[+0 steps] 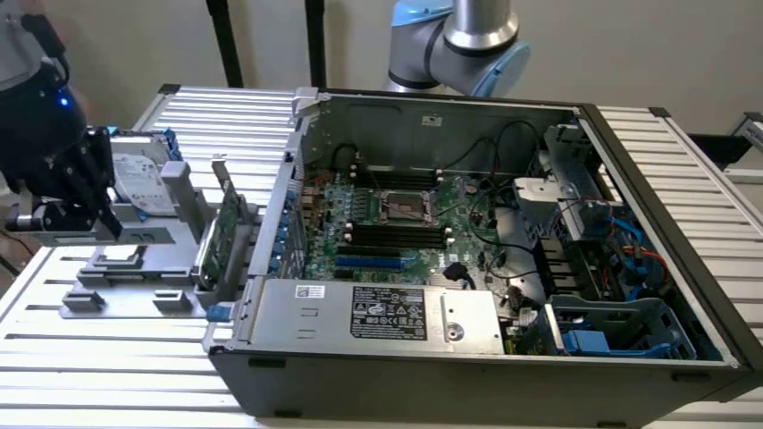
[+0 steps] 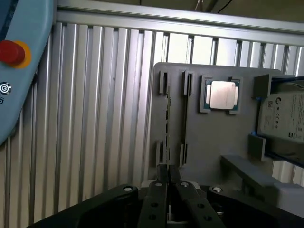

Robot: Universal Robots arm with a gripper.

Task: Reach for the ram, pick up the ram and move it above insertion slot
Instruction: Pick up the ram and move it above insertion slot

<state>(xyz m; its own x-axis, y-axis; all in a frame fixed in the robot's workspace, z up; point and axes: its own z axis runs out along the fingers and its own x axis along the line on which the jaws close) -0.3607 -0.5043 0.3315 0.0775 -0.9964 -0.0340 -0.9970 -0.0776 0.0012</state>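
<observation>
A bench (image 1: 120, 357) of ribbed, silvery metal slats spreads across the scene, its grooves catching soft, even light in pale streaks. Behind it in the exterior view rises a plain beige wall (image 1: 644, 45). Two black upright poles (image 1: 222, 40) stand before the wall toward the exterior view's left.

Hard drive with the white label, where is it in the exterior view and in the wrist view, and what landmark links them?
Exterior view: the silver hard drive stands on the grey plastic holder, at the exterior view's left.
Wrist view: it sits at the holder's edge, beside the square silver processor chip.
Shared landmark: the grey holder.
</observation>
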